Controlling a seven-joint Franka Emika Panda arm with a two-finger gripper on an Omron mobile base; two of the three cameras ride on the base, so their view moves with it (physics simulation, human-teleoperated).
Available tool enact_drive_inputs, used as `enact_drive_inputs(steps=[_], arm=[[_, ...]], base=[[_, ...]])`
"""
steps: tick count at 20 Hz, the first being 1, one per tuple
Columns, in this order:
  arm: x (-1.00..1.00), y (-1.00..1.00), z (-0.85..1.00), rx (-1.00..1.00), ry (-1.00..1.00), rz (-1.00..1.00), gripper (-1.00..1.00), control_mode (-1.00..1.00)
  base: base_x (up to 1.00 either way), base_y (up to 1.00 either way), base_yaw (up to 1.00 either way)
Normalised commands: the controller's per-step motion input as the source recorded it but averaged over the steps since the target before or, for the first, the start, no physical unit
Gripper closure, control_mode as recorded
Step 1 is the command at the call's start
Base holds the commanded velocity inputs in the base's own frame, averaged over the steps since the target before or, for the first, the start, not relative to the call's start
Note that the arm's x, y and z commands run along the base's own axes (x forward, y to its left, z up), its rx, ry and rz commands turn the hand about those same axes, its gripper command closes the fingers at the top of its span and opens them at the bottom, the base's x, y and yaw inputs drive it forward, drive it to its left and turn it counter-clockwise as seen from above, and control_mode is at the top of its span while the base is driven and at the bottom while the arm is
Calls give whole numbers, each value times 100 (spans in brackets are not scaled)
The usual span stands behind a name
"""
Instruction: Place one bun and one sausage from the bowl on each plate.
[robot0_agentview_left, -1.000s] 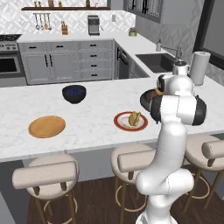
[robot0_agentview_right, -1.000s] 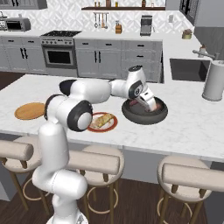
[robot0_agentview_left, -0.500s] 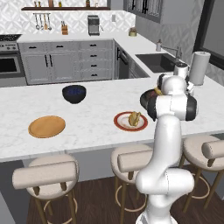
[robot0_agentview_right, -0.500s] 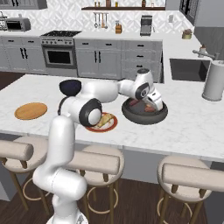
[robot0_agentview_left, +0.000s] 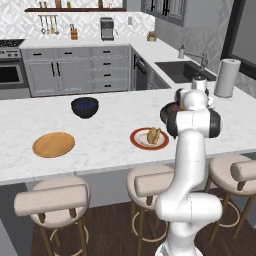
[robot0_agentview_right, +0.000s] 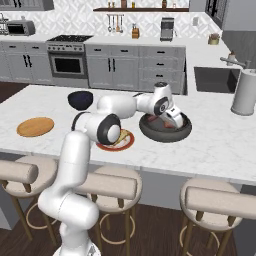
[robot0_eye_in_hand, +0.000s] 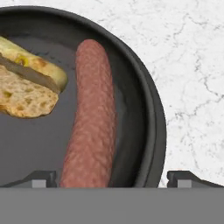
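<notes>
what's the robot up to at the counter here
The arm is reaching into the wide dark bowl on the marble counter, its open gripper poised over a sausage lying beside a bun in the bowl. The jaws stand on either side of the sausage and have not closed. The red-rimmed plate already holds some food, seemingly a bun. The orange plate has nothing on it yet.

The white arm rises from the lower left of the right base view, bends at centre and reaches right, its gripper (robot0_agentview_right: 171, 121) tilted downward with jaws spread wide, holding nothing.
</notes>
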Motion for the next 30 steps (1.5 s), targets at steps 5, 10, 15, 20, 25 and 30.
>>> enact_drive_inputs(steps=[5, 10, 15, 20, 25, 30], arm=[[15, 0, -35, -5, -1, 0, -100, -100], [9, 0, -69, -2, -3, 0, 100, -100], [-19, 42, -1, -2, 4, 0, 100, -100], [-91, 66, 67, -2, -10, 7, 100, -100], [-100, 93, 97, 0, -12, 21, 100, -100], [-100, 93, 63, 0, -4, 25, 100, -100]], base=[[0, 0, 0], [0, 0, 0], [0, 0, 0], [0, 0, 0], [0, 0, 0], [0, 0, 0]])
